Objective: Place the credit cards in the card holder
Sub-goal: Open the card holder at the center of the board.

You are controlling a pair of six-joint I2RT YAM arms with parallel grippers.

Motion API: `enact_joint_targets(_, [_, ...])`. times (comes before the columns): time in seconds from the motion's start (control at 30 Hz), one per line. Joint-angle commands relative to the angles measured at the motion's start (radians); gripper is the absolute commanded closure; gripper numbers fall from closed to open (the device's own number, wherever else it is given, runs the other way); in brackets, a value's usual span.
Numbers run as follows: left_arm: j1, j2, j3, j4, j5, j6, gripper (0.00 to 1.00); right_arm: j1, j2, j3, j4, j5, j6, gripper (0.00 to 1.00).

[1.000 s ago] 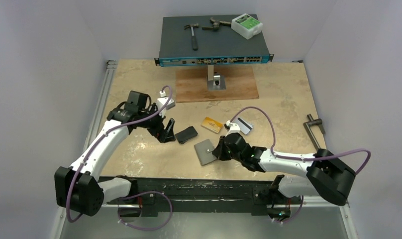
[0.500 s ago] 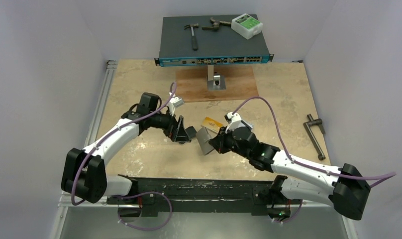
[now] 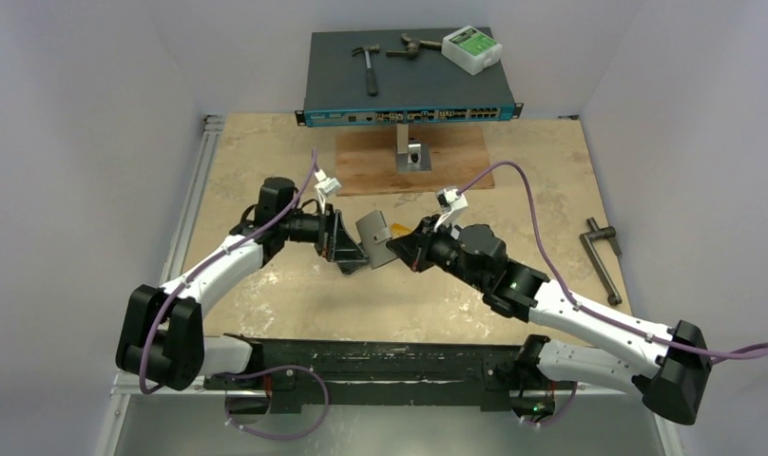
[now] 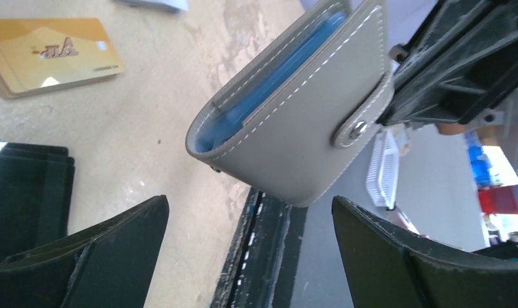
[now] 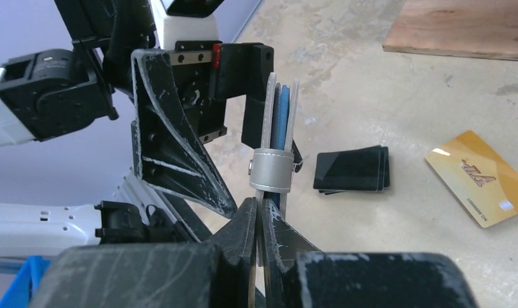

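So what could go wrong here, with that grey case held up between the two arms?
The right gripper pinches the card holder only at one edge, in mid-air; a nudge from the open left gripper could twist it loose. The snap strap looks fastened, so squeezing both flaps would likely keep it shut. The two grippers sit very close and might bump.

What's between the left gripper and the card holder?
Nothing visible. The right gripper holds the card holder off the table, snap fastened, straight ahead of the left gripper, whose jaws stand wide open.
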Motion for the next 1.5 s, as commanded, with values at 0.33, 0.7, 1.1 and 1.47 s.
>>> enact_joint_targets(0.33, [0.070, -0.034, -0.136, 0.911, 0.163, -0.734, 0.00, 0.005, 0.058, 0.011, 0.329, -0.029, 0.138, 1.00])
enact_joint_targets(0.7, [0.119, -0.064, -0.141, 1.122, 0.176, -0.911, 0.33, 0.005, 0.081, -0.006, 0.342, 0.030, 0.133, 1.00])
enact_joint_targets(1.1, [0.137, -0.073, -0.127, 1.132, 0.156, -0.909, 0.68, 0.006, 0.104, -0.011, 0.325, 0.009, 0.138, 1.00])
enact_joint_targets(1.47, [0.132, -0.095, 0.057, 0.119, -0.065, -0.274, 1.00, 0.017, 0.098, 0.173, -0.086, 0.227, -0.001, 0.36])
